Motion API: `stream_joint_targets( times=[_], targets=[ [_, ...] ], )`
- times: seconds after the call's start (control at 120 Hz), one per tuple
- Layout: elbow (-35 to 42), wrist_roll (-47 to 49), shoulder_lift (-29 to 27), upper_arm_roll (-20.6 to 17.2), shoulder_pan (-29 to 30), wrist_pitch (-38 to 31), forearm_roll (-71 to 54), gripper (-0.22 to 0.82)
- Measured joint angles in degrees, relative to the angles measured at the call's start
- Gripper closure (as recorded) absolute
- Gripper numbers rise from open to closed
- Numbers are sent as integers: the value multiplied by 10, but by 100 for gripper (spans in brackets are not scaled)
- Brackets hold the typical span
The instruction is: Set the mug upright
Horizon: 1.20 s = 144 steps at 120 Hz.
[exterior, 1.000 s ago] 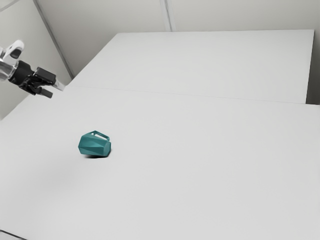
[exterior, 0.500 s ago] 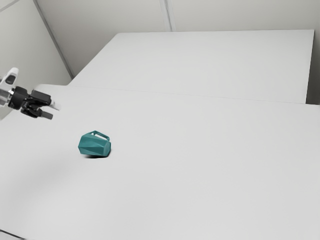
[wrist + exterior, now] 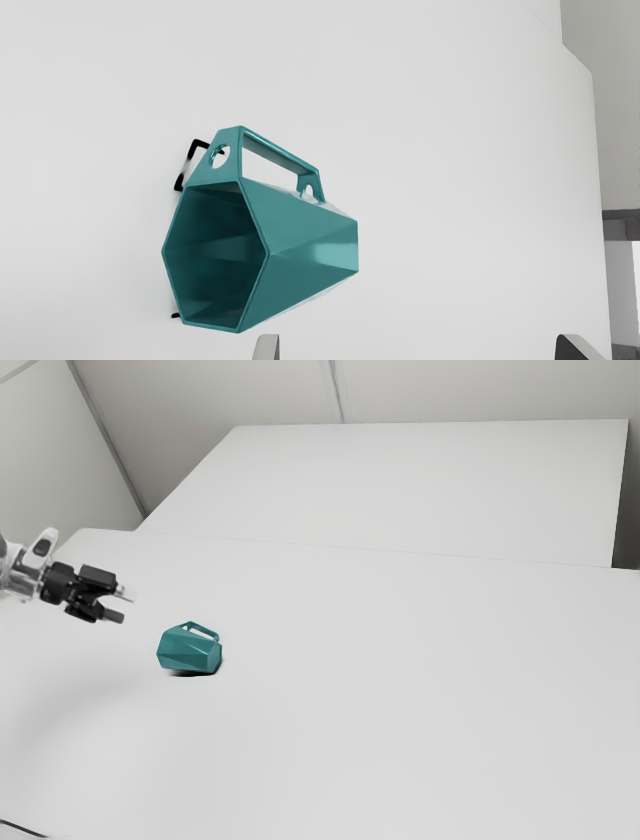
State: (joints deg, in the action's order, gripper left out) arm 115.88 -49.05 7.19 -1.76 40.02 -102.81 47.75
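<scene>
1. The mug (image 3: 188, 651), teal and faceted, lies on its side on the counter (image 3: 400, 710); it is not upright.
2. Its handle (image 3: 280, 152) is uppermost, running lengthwise along the body, with a round hole through each of its end pieces.
3. Its mouth (image 3: 215, 255) is six-sided and turned towards the wrist camera, so the dark inner walls can be seen; the body narrows from there to the base, which points towards the exterior view's right.
4. The hand (image 3: 122, 606) is raised over the counter, off the mug towards the exterior view's left, near it but with a clear gap between the two.
5. The hand is wide open, its two fingers (image 3: 267, 348) standing well apart, and it has hold of nothing.
6. Black angular marks (image 3: 193, 150) show beside the mug's handle and rim; whether they are shadow or something solid, I cannot tell.
7. Well apart from the mug, nearer the exterior camera and towards that view's left, a thin dark line (image 3: 22, 827) runs at the corner of the view.
8. Beyond the mug, at the far side of the counter, stands a pale wall (image 3: 480, 390).
</scene>
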Motion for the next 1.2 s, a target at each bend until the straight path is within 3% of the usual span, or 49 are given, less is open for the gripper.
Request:
stream_joint_targets(
  times=[0.333,1.2],
  targets=[
    [-48,-8,80,-1,0,-6,19,0],
    [-47,46,136,-25,-10,-22,37,0]
  ],
)
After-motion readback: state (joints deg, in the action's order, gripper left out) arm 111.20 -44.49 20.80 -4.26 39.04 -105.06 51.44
